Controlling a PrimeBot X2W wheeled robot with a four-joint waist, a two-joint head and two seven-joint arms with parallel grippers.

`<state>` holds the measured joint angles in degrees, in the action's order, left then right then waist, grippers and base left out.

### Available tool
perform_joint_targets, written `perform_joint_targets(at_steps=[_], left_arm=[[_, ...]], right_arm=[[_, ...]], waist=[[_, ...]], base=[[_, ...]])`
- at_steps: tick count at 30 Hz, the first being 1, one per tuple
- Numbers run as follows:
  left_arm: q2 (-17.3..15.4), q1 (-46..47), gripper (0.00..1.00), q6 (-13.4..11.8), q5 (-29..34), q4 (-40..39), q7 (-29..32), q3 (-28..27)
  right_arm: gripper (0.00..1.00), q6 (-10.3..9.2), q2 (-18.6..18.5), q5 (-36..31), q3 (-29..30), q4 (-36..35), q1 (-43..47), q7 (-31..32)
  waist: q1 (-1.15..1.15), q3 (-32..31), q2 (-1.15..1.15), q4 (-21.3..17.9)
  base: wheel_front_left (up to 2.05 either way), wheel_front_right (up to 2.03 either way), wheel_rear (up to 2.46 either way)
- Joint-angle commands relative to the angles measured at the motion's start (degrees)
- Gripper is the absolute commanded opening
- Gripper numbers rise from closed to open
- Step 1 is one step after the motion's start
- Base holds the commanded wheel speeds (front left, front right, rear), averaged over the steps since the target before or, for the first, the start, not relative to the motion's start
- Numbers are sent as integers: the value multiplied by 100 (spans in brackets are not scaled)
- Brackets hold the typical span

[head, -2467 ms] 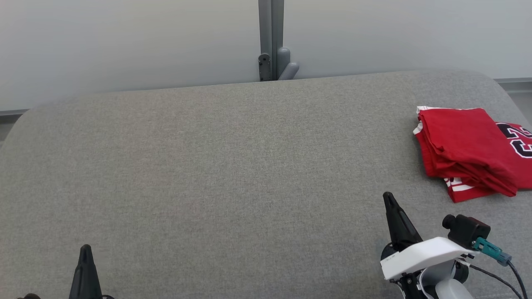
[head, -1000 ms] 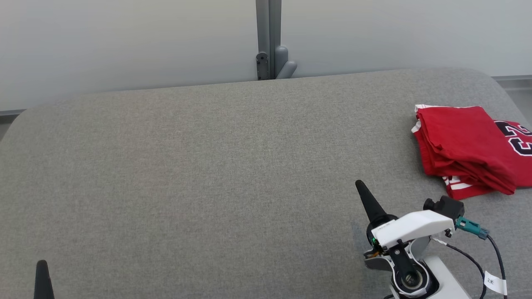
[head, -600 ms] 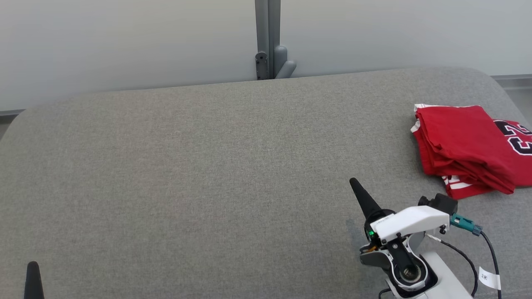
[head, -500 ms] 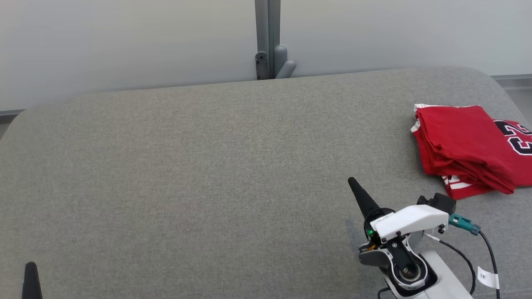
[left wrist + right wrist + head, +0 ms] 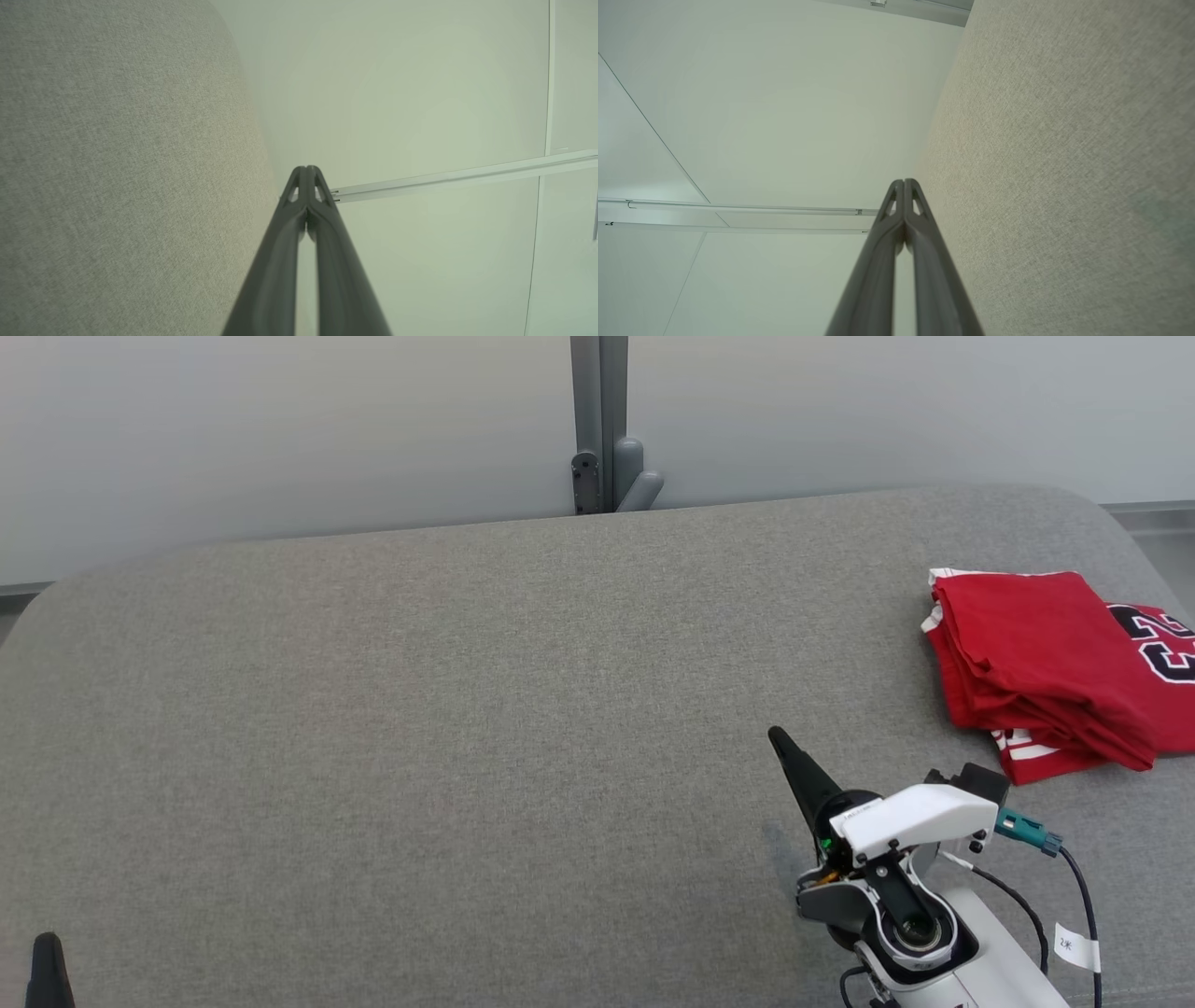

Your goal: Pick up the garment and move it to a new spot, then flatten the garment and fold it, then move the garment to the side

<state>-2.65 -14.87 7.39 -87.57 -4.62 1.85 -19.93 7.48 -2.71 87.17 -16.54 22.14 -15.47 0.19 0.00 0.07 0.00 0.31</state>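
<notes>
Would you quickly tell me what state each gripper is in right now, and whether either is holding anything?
Left gripper: jaws closed, holding nothing.
Right gripper: jaws closed, holding nothing; the folded red jersey lies apart from it.

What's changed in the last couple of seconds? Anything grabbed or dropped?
The right gripper has swung to the robot's left, away from the folded red garment, its wrist turning. The left gripper has drawn back toward the head view's lower left corner. Nothing was grabbed or dropped: both stay shut and empty. The garment lies unmoved at the right of the gray surface.
</notes>
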Motion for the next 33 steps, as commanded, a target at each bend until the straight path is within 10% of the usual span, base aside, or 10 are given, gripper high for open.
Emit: perform_joint_targets(at_steps=[1, 33], left_arm=[[-35, -82, 0, 15, -181, -58, 44, -56], [-38, -197, 0, 18, -1184, -217, 255, -292]], right_arm=[[0, 3, -23, 172, -34, 29, -117, 43], [0, 2, -28, 1184, -201, 269, -365, 237]], waist=[[0, 1, 0, -2], [0, 14, 0, -25]], base=[[0, 0, 0], [0, 0, 0]])
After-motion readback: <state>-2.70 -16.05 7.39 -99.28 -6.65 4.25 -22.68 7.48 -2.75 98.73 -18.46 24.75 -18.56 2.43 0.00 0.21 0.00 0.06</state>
